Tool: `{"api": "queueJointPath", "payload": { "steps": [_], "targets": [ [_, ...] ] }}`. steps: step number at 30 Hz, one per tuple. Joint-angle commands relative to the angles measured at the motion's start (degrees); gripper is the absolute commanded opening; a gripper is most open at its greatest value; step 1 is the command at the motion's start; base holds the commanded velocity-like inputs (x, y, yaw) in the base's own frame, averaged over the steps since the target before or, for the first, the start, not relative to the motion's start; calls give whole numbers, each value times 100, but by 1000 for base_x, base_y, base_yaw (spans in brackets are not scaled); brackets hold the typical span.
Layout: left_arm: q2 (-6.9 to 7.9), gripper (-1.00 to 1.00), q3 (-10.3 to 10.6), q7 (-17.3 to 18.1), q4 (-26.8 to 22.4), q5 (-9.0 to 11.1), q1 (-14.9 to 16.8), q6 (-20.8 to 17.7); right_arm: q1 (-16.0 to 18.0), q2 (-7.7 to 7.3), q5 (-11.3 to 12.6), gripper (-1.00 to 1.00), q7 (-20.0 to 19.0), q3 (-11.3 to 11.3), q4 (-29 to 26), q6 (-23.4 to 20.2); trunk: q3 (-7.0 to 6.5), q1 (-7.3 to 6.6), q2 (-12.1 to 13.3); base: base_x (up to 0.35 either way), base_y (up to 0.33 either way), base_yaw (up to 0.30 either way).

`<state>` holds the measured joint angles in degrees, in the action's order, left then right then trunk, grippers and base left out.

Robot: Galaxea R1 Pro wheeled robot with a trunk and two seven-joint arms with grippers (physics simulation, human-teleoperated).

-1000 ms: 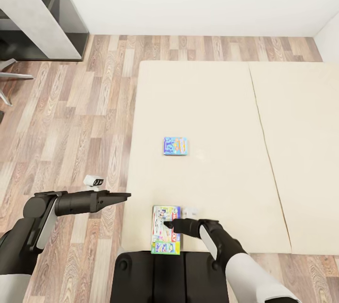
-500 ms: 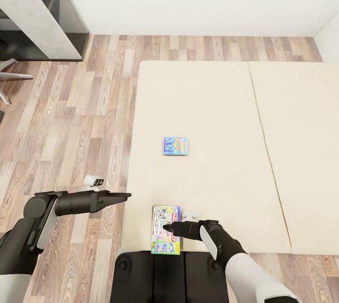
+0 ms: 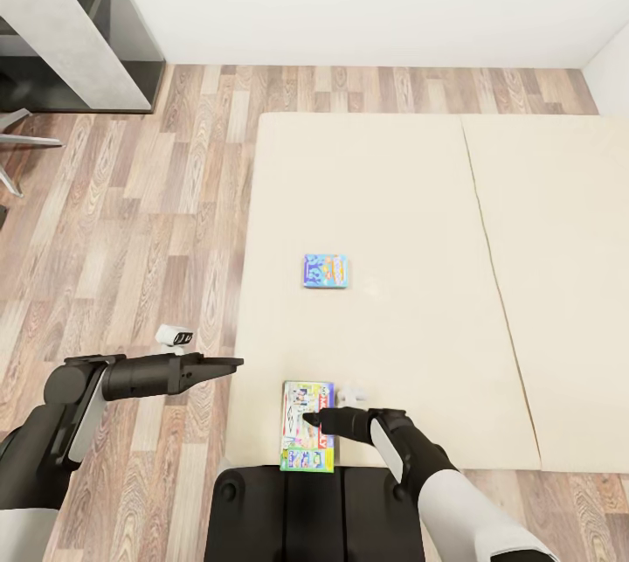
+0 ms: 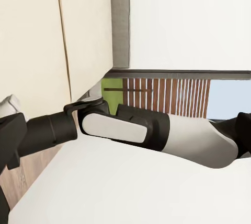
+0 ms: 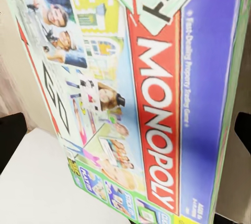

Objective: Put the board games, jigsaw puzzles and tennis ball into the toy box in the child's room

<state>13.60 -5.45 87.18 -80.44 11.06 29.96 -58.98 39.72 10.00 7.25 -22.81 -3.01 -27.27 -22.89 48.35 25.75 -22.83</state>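
Down at the bed's point(image 3: 393, 221) near edge, the right gripper point(image 3: 311, 419) rests over the larger board game point(image 3: 301, 448); its opening cannot be told. Farther off lies the small blue board game point(image 3: 327, 271). Left gripper point(image 3: 229, 363) hovers open above the floor point(image 3: 157, 221).

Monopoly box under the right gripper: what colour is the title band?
Red band with white lettering on the Monopoly box, beside a blue strip; clearest in the right wrist view.

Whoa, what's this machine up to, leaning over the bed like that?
It's tidying toys away. Its right gripper reaches over a Monopoly box at the near edge of the bed, though whether it has gripped it is unclear. A smaller blue board game lies further up the mattress, untouched. The left gripper hangs idle over the wood floor beside the bed.
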Motion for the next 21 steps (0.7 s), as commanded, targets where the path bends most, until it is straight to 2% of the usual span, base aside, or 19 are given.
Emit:
{"api": "queueJointPath", "payload": {
  "steps": [1, 12, 21],
  "targets": [
    [2, 100, 1, 18, -1, 2, 1, -61, 1, 0, 55, 100, 13, -11, -7, -9, 6, 3, -9, 0, 0, 0],
    [-2, 100, 0, 18, 0, 2, 1, -61, 0, 0, 39, 100, 13, -24, 25, 352, 6, 3, -9, 0, 0, 0],
    [1, 100, 0, 18, 1, 2, 1, -61, 1, 0, 39, 100, 13, -25, 37, 388, 6, 3, -9, 0, 20, 0]
  ]
}}
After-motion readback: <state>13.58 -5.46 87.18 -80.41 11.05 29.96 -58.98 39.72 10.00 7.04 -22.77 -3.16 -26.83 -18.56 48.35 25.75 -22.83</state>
